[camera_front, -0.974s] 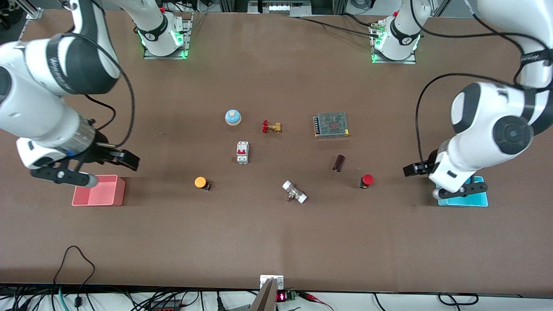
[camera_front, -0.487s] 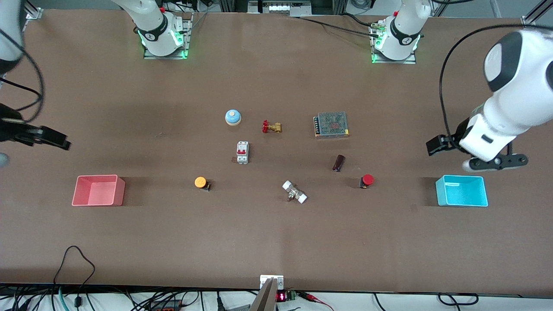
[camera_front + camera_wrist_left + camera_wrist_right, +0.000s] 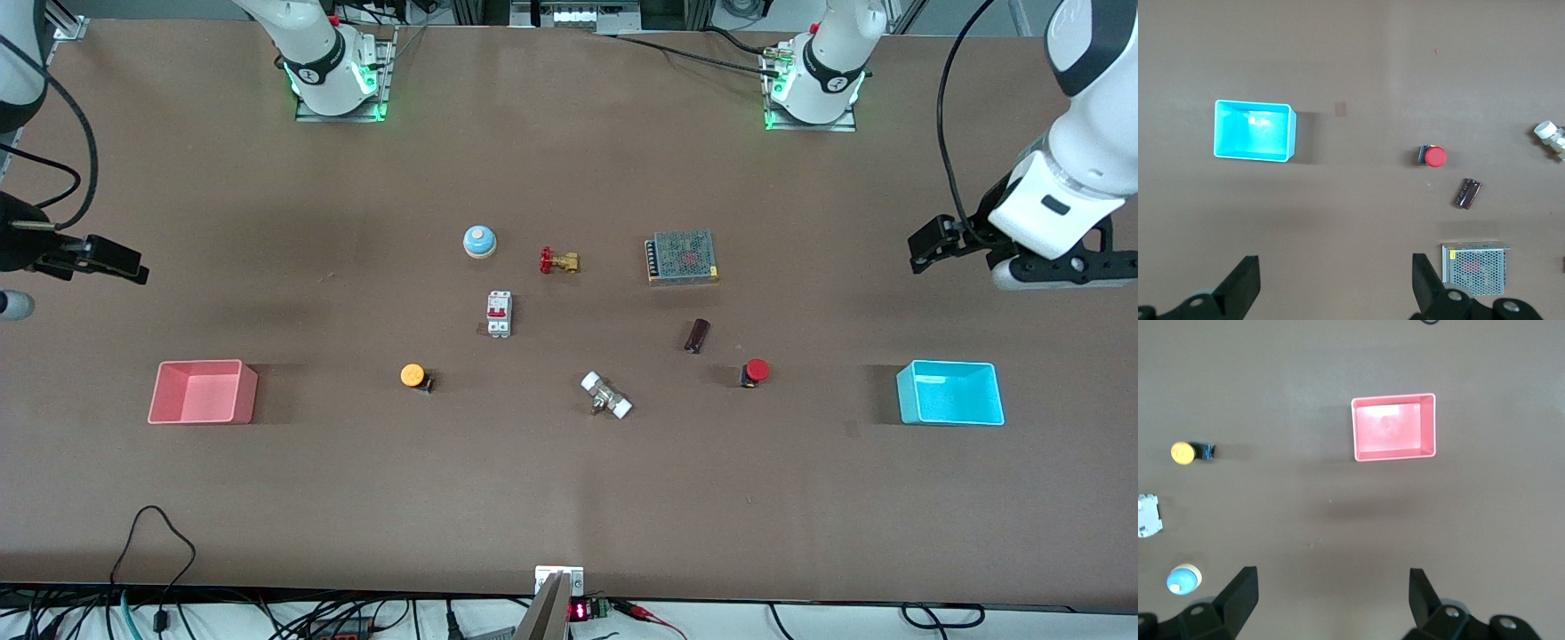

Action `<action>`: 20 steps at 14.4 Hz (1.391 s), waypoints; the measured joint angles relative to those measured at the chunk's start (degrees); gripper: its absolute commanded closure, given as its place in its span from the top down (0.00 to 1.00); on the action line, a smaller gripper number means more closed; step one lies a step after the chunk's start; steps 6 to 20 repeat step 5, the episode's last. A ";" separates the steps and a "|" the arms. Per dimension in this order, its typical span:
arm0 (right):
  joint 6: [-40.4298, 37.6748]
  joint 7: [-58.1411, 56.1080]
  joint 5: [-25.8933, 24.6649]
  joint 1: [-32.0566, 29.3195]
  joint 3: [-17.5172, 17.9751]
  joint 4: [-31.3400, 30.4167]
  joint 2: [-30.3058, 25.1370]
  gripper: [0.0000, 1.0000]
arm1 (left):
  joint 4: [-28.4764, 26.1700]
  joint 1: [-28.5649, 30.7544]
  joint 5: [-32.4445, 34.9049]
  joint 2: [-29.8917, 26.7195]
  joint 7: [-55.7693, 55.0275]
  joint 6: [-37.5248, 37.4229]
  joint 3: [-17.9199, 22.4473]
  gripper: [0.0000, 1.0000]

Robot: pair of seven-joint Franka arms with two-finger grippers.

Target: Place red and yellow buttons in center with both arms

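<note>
Two buttons on tabletop, red button [image 3: 757, 370], yellow button [image 3: 412, 375], left gripper [image 3: 1331, 283] and right gripper [image 3: 1331, 597] aloft (fingers spread, empty).

Even overhead light, soft shadows beside trays, frames sharp, no glare.

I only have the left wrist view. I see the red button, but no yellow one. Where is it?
Observer: The yellow button lies on the table between the pink tray and the white fitting, toward the right arm's end.
Operator: Is the right pincer holding anything?
Observer: No. The right pincer is open and empty, up over bare table beside the pink tray.
Operator: What sits near the middle?
Observer: A white and red breaker, with a blue bell farther from the front camera.
</note>
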 measured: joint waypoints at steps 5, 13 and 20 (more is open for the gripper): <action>-0.94 0.00 -0.44 -0.24 -0.08 -4.97 -6.40 1.00 | 0.77 0.06 0.00 -2.46 0.22 -2.05 0.01 1.00; -0.94 0.00 -0.44 -0.24 -0.08 -4.97 -6.40 1.00 | 0.77 0.06 0.00 -2.46 0.22 -2.05 0.01 1.00; -0.94 0.00 -0.44 -0.24 -0.08 -4.97 -6.40 1.00 | 0.77 0.06 0.00 -2.46 0.22 -2.05 0.01 1.00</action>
